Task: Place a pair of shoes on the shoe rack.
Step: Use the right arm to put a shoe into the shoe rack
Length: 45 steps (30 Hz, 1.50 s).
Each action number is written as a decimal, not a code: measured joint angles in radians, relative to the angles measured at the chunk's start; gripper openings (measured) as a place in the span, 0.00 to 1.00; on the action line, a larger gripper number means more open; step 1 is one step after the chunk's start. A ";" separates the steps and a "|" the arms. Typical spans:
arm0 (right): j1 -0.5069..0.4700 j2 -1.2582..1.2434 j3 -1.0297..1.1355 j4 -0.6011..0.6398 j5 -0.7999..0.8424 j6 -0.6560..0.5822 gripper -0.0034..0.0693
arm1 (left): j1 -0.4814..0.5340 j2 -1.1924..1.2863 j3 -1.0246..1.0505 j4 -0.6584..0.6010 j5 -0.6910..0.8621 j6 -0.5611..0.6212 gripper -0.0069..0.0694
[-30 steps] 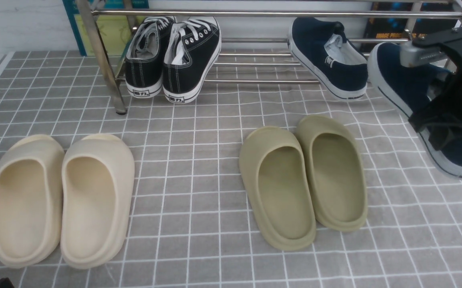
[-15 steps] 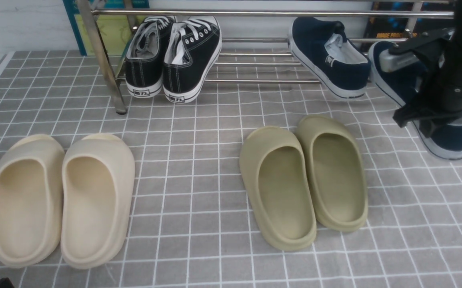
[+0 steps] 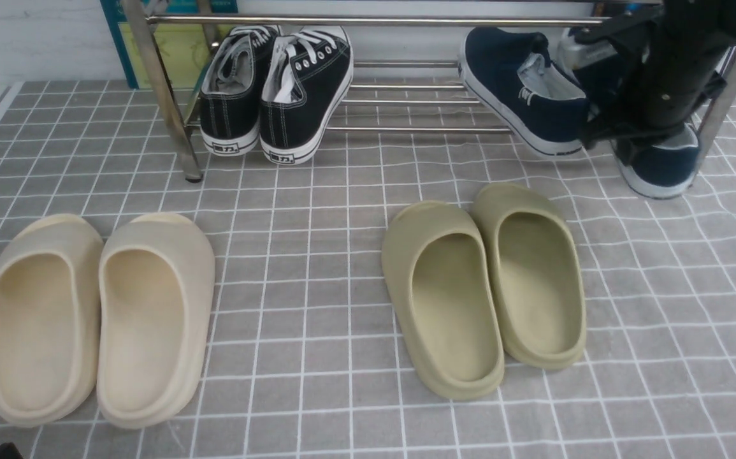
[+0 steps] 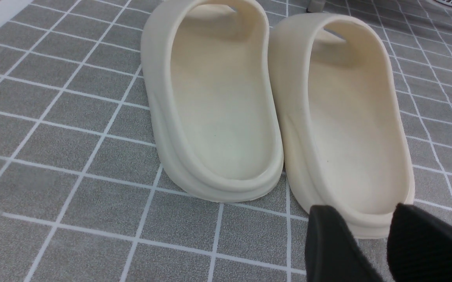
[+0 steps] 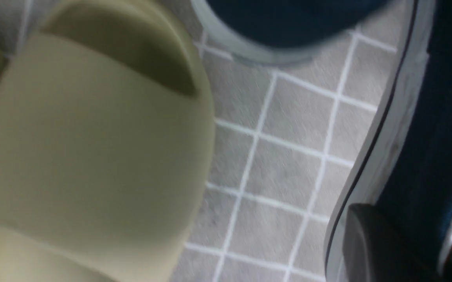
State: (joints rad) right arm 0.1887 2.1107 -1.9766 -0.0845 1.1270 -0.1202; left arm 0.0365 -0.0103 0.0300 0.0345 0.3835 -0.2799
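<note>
Shoe [image 5: 437, 149] in right pincer [image 5: 406, 250]: front view hides grip.

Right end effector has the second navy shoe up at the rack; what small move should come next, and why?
Probably ease the second navy shoe slightly forward onto the shoe rack bars before releasing. The right end effector is shut on it, and its heel hangs lower than that of the first navy shoe, which already leans on the bars.

Black right arm [image 3: 677, 76], silver-grey block [image 3: 579, 52], matte black textured left fingers [image 4: 329, 244]
</note>
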 joint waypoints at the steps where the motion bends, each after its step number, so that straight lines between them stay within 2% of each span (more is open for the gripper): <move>1: 0.000 0.009 -0.017 0.006 0.001 -0.004 0.09 | 0.000 0.000 0.000 0.000 0.000 0.000 0.40; 6: -0.003 0.107 -0.166 0.084 0.049 -0.027 0.09 | 0.000 0.000 0.000 0.000 0.000 0.000 0.40; 14: -0.008 0.137 -0.275 0.215 0.114 -0.093 0.09 | 0.000 0.000 0.000 0.000 0.000 0.000 0.40; 23: -0.035 0.144 -0.306 0.114 0.099 -0.117 0.09 | 0.000 0.000 0.000 0.000 0.000 0.000 0.40; 37: -0.043 0.221 -0.306 0.121 -0.083 -0.118 0.09 | 0.000 0.000 0.000 0.000 0.000 0.000 0.40; 41: -0.043 0.223 -0.306 0.123 -0.104 -0.085 0.09 | 0.000 0.000 0.000 0.000 0.000 0.000 0.40; 45: -0.048 0.225 -0.306 0.129 -0.129 -0.042 0.14 | 0.000 0.000 0.000 0.000 0.000 0.000 0.40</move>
State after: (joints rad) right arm 0.1407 2.3353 -2.2828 0.0444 0.9976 -0.1618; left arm 0.0365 -0.0103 0.0300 0.0345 0.3835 -0.2799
